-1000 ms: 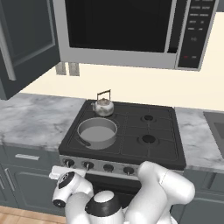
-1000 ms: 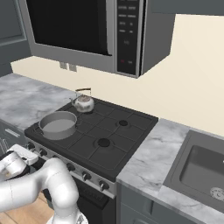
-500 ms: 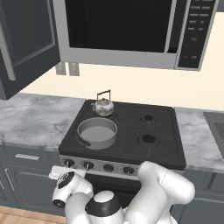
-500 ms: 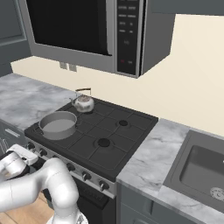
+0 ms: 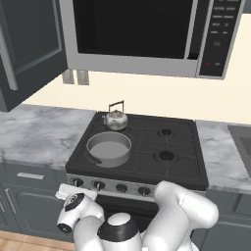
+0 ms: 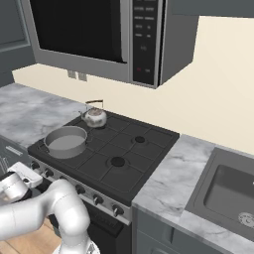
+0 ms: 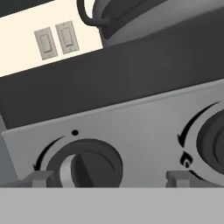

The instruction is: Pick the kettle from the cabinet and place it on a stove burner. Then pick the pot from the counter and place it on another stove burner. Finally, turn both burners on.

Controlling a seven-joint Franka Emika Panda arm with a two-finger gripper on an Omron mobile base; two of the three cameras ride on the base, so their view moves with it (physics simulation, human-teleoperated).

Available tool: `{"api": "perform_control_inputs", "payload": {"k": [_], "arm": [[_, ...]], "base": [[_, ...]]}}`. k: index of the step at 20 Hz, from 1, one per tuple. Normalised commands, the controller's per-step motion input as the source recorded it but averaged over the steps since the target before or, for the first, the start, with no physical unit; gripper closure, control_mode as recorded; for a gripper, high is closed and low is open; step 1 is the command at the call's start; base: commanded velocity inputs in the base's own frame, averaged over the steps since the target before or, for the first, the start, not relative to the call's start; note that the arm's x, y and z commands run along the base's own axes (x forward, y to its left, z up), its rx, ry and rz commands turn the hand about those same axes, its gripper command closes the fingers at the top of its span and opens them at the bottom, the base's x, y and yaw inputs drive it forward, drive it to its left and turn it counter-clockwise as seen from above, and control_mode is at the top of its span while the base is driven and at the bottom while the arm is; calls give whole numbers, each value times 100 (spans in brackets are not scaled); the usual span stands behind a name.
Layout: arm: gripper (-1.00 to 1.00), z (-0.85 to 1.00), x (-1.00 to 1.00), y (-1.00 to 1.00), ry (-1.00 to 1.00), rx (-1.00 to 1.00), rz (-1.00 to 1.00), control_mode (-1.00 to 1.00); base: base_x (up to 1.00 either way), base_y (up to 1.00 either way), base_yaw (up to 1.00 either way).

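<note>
Both vessels are already on the cooktop [image 5: 147,152]: the kettle [image 5: 115,119] sits on the far left burner and the pot [image 5: 109,147] on the near left one, just in front of it. So what's left is the knobs.

Down at the front panel, the gripper [image 7: 107,177] has its fingers spread wide, one tip on each side of the leftmost knob [image 7: 85,166], not clamped on it. In the left base view the hand [image 5: 68,191] hangs right at the near left corner of the stove.

What could go wrong, I'd guess: if the fingers close off-centre they could slip off the knob's ridge and twist nothing. The next knob [image 7: 214,146] is close by on the right, so drifting sideways could mean turning the wrong burner. The wrist is also tucked low against the panel, so it may run short of rotation.

Contents: the pot looks empty, no lid. Can't tell what's in the kettle.
</note>
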Motion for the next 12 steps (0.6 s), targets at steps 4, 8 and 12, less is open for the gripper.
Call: {"api": "perform_control_inputs", "payload": {"k": [4, 8, 12], "arm": [[-100, 27, -4, 5, 0, -5, -4, -100], [-100, 15, 0, 15, 0, -7, -1, -100], [-100, 2, -1, 16, 0, -10, 0, -100]], "base": [[0, 0, 0], [0, 0, 0], [0, 0, 0]]}}
